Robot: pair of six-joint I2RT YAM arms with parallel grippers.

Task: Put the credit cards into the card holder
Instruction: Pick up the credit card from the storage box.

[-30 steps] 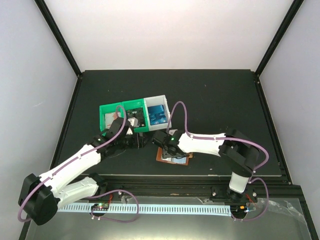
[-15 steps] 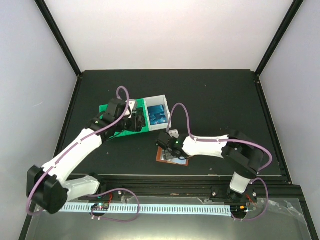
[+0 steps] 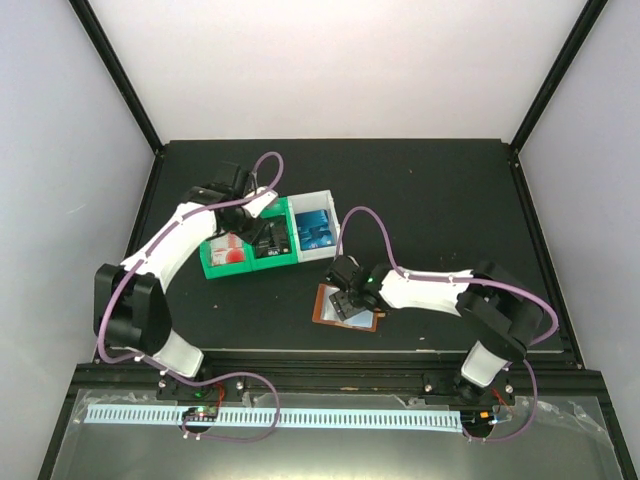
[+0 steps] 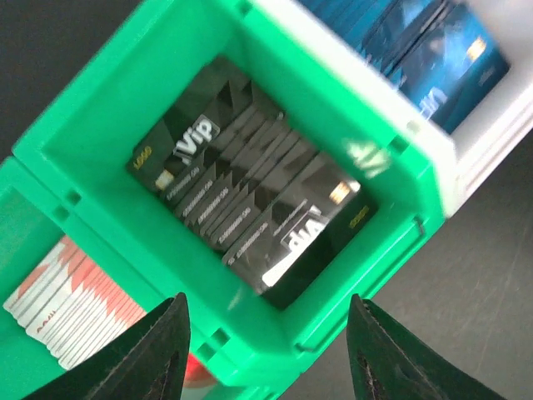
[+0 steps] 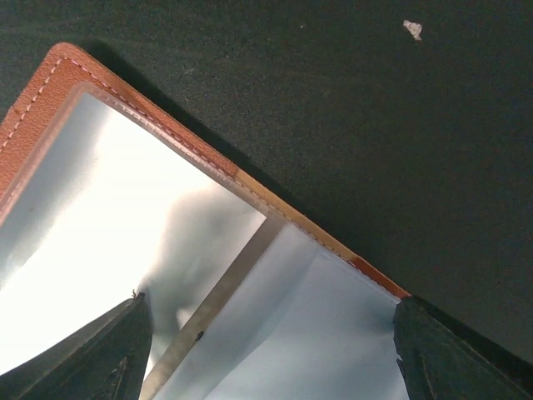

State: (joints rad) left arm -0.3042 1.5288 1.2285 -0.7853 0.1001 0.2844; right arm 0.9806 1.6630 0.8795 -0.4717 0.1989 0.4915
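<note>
Black credit cards (image 4: 250,192) stand stacked in the middle compartment of a green bin (image 4: 108,125). Red-and-white cards (image 4: 67,308) fill the compartment beside it, and blue cards (image 4: 437,50) lie in the adjoining white bin (image 4: 475,142). My left gripper (image 4: 266,367) hovers open over the green bin's near wall, holding nothing; from above it (image 3: 265,235) is over the black cards (image 3: 272,243). The card holder (image 5: 50,83) lies open on the table with its clear pockets up. My right gripper (image 5: 275,367) stands wide open low over it. From above, that gripper (image 3: 345,298) covers part of the holder (image 3: 325,314).
The green bin (image 3: 215,265) and white bin (image 3: 318,198) sit side by side left of the table's centre. The holder lies near the table's front edge (image 3: 350,350). Black frame posts stand at the table's corners, and pale walls enclose it.
My left arm has swung from the front of the green bin round to its back, with its gripper over the black cards and its jaws a little narrower. The right gripper has opened wider over the holder.
</note>
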